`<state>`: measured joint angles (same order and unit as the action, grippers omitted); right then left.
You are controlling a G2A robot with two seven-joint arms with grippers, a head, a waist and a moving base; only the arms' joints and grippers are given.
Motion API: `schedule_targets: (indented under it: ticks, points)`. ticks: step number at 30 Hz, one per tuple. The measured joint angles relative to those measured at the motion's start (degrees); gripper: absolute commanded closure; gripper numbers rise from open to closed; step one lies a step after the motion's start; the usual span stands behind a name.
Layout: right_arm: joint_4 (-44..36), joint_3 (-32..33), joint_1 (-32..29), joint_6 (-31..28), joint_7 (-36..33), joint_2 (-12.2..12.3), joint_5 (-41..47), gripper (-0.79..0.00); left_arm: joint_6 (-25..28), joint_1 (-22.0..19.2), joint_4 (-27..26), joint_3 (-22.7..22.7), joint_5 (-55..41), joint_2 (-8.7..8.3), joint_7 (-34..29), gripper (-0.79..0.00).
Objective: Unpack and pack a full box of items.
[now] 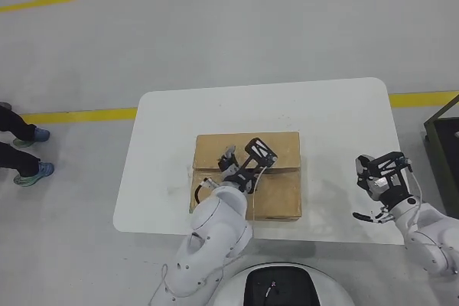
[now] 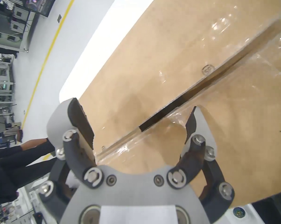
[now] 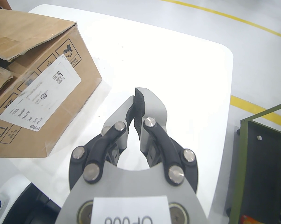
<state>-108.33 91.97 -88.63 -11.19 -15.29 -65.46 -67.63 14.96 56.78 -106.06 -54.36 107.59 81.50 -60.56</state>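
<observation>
A brown cardboard box stands in the middle of the white table, its top flaps closed with a dark slit between them. My left gripper hangs open just above the flaps near the seam, nothing between its fingers. In its wrist view the gripper straddles the slit. My right gripper is shut and empty over bare table at the right of the box. From the right wrist view the gripper faces the table, and the box shows a white label on its side.
A green metal frame stands off the table's right edge. Yellow floor tape runs behind the table. A person's legs are on the floor at the far left. Bare table lies right of and behind the box.
</observation>
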Motion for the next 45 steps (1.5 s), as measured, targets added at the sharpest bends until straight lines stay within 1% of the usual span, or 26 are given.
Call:
schedule_targets:
  ticks: [3, 4, 5, 6, 7, 8, 9, 10, 11, 13, 14, 15, 16, 20, 26, 29, 34, 38, 41, 45]
  points:
    - [0.1, 0.2, -0.1, 0.0, 0.0, 0.0, 0.2, 0.000, 1.5, 0.2, 1.2, 0.5, 2.0, 0.00, 0.7, -0.785]
    - [0.1, 0.2, -0.1, 0.0, 0.0, 0.0, 0.3, 0.000, 1.5, 0.3, 1.4, 0.6, 2.2, 0.03, 0.9, -0.730]
    - [0.1, 0.3, -0.2, 0.0, 0.0, 0.0, 0.3, 0.000, 1.5, 0.4, 1.6, 0.6, 2.5, 0.06, 1.2, -0.508]
    - [0.1, 0.3, -0.2, 0.1, 0.1, 0.0, 0.4, 0.000, 1.2, 0.5, 1.9, 0.6, 2.9, 0.12, 1.5, -0.363]
    - [0.0, 0.4, -0.2, 0.1, 0.1, 0.0, 0.4, 0.000, 1.0, 0.6, 2.0, 0.6, 3.1, 0.16, 1.7, -0.296]
    - [0.0, 0.4, -0.3, 0.2, 0.1, 0.0, 0.4, 0.000, 0.8, 0.6, 2.2, 0.6, 3.4, 0.21, 2.0, -0.206]
    - [0.0, 0.5, -0.3, 0.2, 0.1, 0.0, 0.4, 0.000, 0.5, 0.6, 2.4, 0.6, 3.9, 0.26, 2.5, -0.148]
    - [-0.1, 0.5, -0.4, 0.2, 0.1, 0.0, 0.4, 0.000, 0.3, 0.6, 2.6, 0.6, 4.2, 0.30, 2.8, -0.111]
    - [-0.1, 0.5, -0.4, 0.3, 0.2, -0.1, 0.4, 0.000, 0.3, 0.6, 2.6, 0.6, 4.5, 0.34, 3.1, -0.126]
    - [-0.1, 0.6, -0.5, 0.3, 0.2, -0.1, 0.4, 0.000, 0.2, 0.6, 2.6, 0.6, 5.3, 0.42, 3.7, -0.360]
    - [-0.1, 0.6, -0.5, 0.4, 0.2, -0.1, 0.4, 0.000, 0.1, 0.6, 2.5, 0.5, 5.5, 0.47, 3.9, -0.539]
    - [-0.1, 0.5, -0.5, 0.4, 0.1, -0.1, 0.3, 0.000, 0.0, 0.5, 2.4, 0.4, 5.6, 0.54, 3.9, -0.696]
    - [-0.2, 0.5, -0.5, 0.4, 0.1, -0.1, 0.3, 0.000, 0.0, 0.4, 2.4, 0.3, 5.8, 0.60, 3.9, -0.785]
    - [-0.4, 0.4, -0.6, 0.2, 0.0, -0.1, 0.1, 0.000, 0.3, -0.3, 2.5, -0.1, 6.4, 0.84, 3.9, -0.785]
    - [-0.6, 0.5, -0.6, 0.1, -0.1, -0.1, -0.1, 0.000, 0.6, -2.8, 2.8, -0.7, 8.2, 1.29, 4.1, -0.785]
    - [-0.6, 0.6, -0.5, -0.1, -0.2, -0.1, -0.2, 0.000, 1.1, -5.0, 3.5, -1.1, 8.9, 1.59, 4.7, -0.785]
    - [-0.7, 0.8, -0.5, -0.1, -0.4, -0.1, -0.5, 0.000, 1.7, -10.2, 5.8, -1.4, 10.0, 2.31, 5.6, -0.785]
    - [-0.7, 1.1, -0.5, 0.0, -0.5, -0.1, -0.6, 0.000, 0.7, -14.8, 9.6, -1.3, 9.8, 3.13, 6.5, -0.785]
    - [-0.6, 1.5, -0.5, 0.2, -0.6, -0.1, -0.6, 0.000, -0.3, -18.5, 13.5, -0.8, 9.4, 3.90, 7.4, -0.785]
    - [-0.5, 2.0, -0.7, 0.5, -0.5, -0.1, -0.5, 0.000, -2.1, -23.1, 20.1, 0.2, 8.3, 5.08, 8.3, -0.785]
